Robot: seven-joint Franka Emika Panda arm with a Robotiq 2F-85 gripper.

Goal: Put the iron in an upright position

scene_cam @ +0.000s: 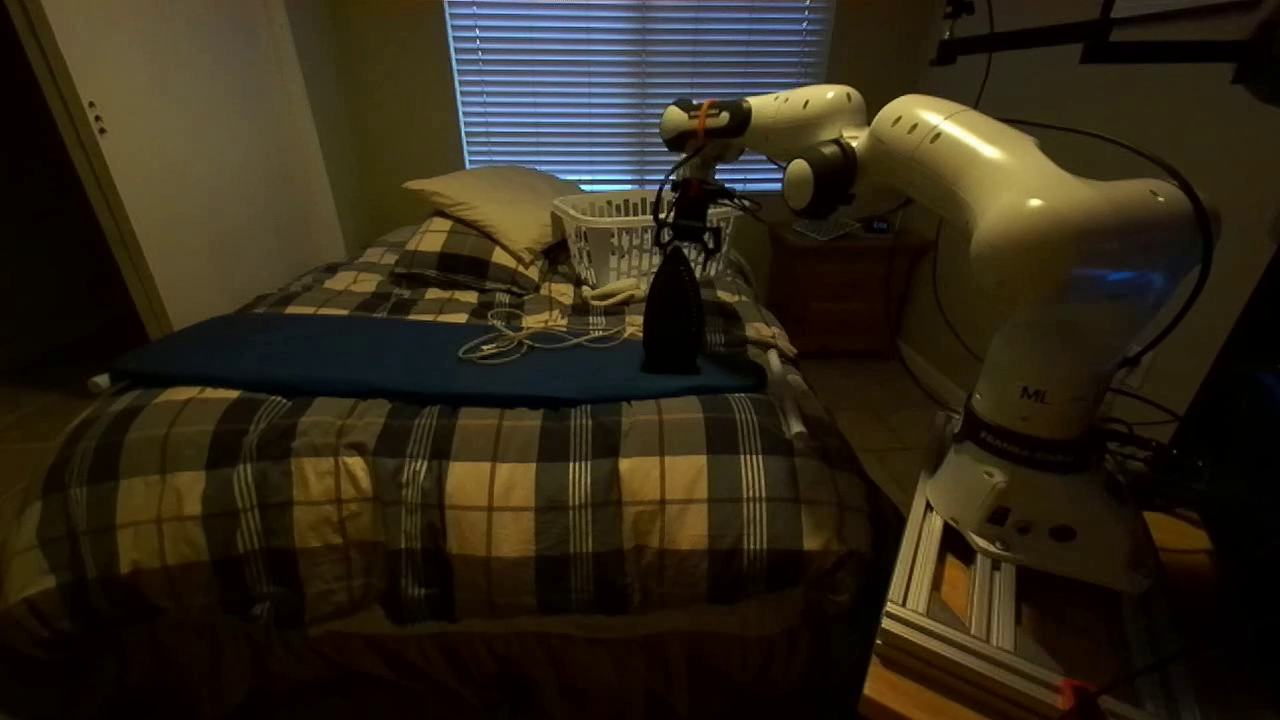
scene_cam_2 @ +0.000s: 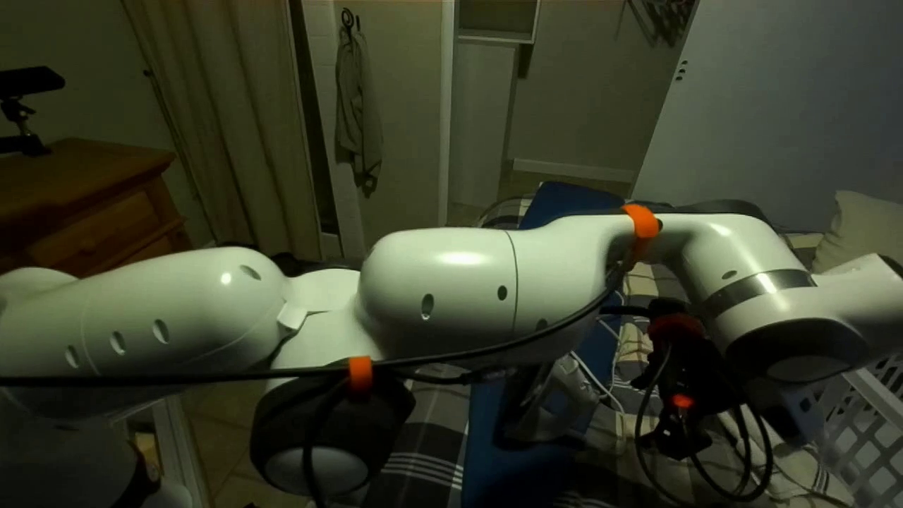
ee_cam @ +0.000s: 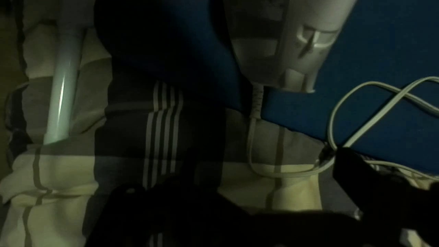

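The iron [scene_cam: 673,315] stands upright on its heel on the blue ironing board [scene_cam: 400,350], tip up and dark soleplate facing out in an exterior view. Its pale body [scene_cam_2: 561,402] is partly hidden by the arm in an exterior view. In the wrist view the iron [ee_cam: 291,44] is at the top, cut off by the frame edge. Its pale cord [ee_cam: 374,120] loops over board and bed. My gripper [scene_cam: 688,243] is open and empty, over the bed on the basket side of the iron and apart from it. Its dark fingers [ee_cam: 269,154] are spread in the wrist view.
A white laundry basket [scene_cam: 600,240] stands on the plaid bed [scene_cam: 500,480] behind the gripper. A pale pillow [scene_cam: 490,205] and a plaid pillow [scene_cam: 465,255] lie by it. A white board leg [ee_cam: 61,92] lies at the bed's edge. A nightstand [scene_cam: 835,290] stands beyond.
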